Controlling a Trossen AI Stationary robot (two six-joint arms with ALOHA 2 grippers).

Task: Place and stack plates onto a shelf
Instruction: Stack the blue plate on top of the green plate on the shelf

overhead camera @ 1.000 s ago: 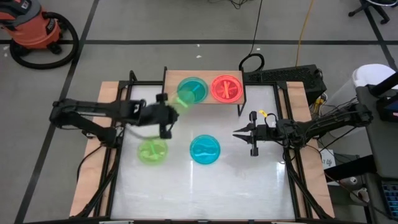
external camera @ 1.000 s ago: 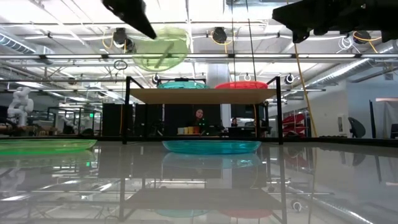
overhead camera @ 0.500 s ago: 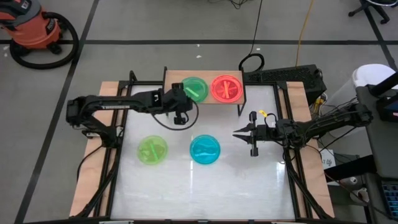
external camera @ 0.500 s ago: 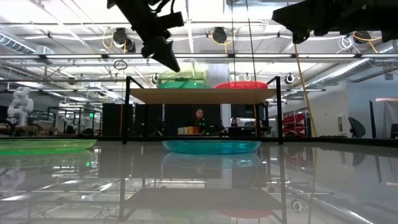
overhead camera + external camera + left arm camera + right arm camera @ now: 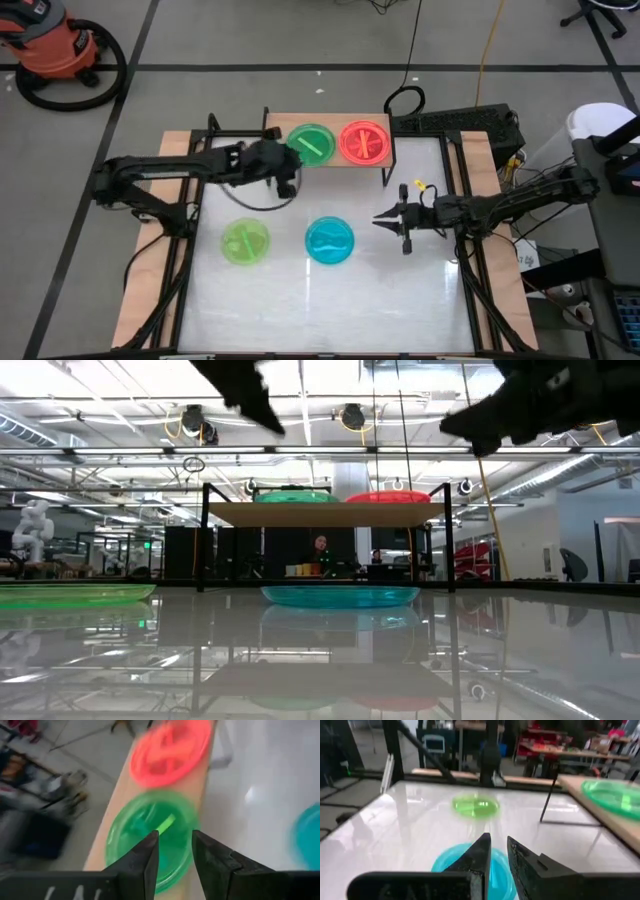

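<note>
The shelf stands at the table's far edge. On its wooden top lie a green plate, topping a stack, and a pink-red plate. Both also show in the left wrist view, green and red. A green plate and a blue plate lie flat on the white table. My left gripper hovers open and empty just near-left of the shelf's green plate. My right gripper hangs to the right of the blue plate, with only a narrow gap between its fingers, and holds nothing.
The shelf's thin black legs stand on the table with open room under the top. Black frame rails run along the table's left and right sides. A cable loop hangs below my left arm. An orange vacuum stands on the floor.
My left gripper carried a tilted green plate over the shelf's left half, laid it flat on the teal plate there, and let go. My right gripper has shifted a little down.
</note>
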